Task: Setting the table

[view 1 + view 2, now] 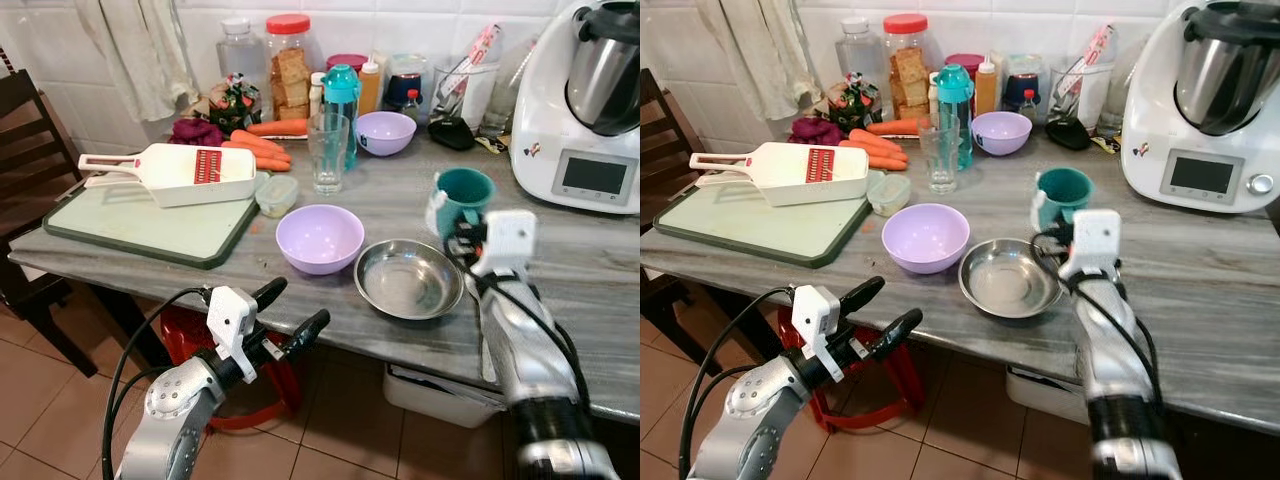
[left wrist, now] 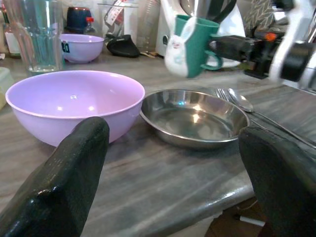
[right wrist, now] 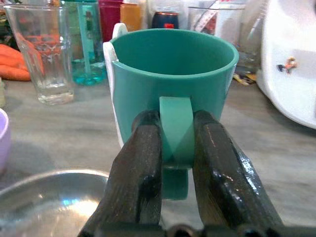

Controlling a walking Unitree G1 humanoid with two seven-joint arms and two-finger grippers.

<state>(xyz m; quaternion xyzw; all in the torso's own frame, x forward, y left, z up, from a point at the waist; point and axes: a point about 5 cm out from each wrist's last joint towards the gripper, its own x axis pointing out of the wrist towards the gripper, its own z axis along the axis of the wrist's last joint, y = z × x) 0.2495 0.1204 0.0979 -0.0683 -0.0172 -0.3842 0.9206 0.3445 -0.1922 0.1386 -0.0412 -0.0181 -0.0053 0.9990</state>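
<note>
Here, right pincer [image 3: 175, 148] clamps teal mug [image 3: 173, 79] above cluttered grey counter [image 1: 600, 290]; left pincer [image 1: 290, 310] apart.

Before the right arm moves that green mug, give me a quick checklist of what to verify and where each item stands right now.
1. Grip on handle: right gripper has both fingers closed on the handle of the green mug. Ok.
2. Mug upright: rim level in the right wrist view. Ok.
3. Mug contents: the visible inside looks empty, bottom hidden. Cannot tell.
4. Mug lifted or resting on the counter: lifted.
5. Obstacles nearby: steel bowl sits right beside the mug, fork and spoon beyond it, glass further back. Not ok for a low sweep.
6. Left gripper open, just off the counter edge, facing the purple bowl. Ok.
</note>
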